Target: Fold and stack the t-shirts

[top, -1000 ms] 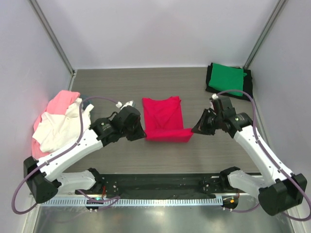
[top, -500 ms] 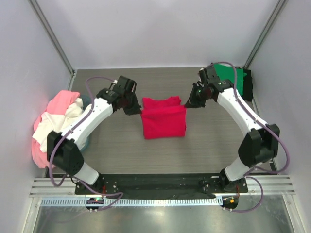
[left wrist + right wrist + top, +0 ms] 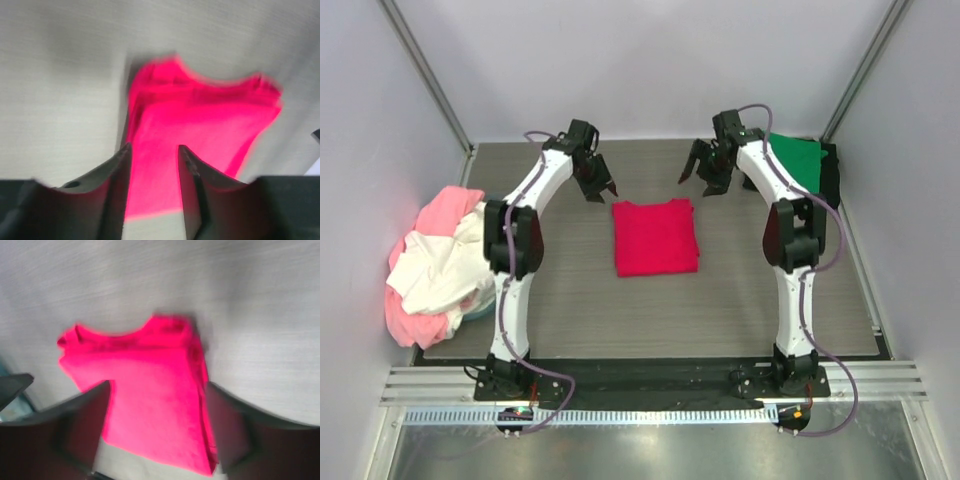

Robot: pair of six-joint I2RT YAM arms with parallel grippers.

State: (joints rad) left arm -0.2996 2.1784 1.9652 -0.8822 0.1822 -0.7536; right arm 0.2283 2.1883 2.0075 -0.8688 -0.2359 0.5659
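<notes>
A crimson t-shirt [image 3: 655,237] lies folded into a neat rectangle in the middle of the table. It also fills the left wrist view [image 3: 200,125] and the right wrist view [image 3: 150,395], lying flat below the fingers. My left gripper [image 3: 601,189] hovers just off its far left corner, open and empty [image 3: 152,150]. My right gripper [image 3: 704,179] hangs off the far right corner, jaws wide apart and holding nothing [image 3: 159,387]. A green t-shirt [image 3: 794,160] lies folded on a black one [image 3: 830,172] at the back right.
A loose heap of light pink [image 3: 442,212] and white [image 3: 445,270] t-shirts sits at the left edge, with a greyish-teal bit [image 3: 482,305] under it. Walls and slanted frame posts [image 3: 428,80] close in the table on three sides.
Both grippers carried the crimson shirt's near edge over to the far edge, folding it in half. They then let go, opened, and drew back past the far edge.
</notes>
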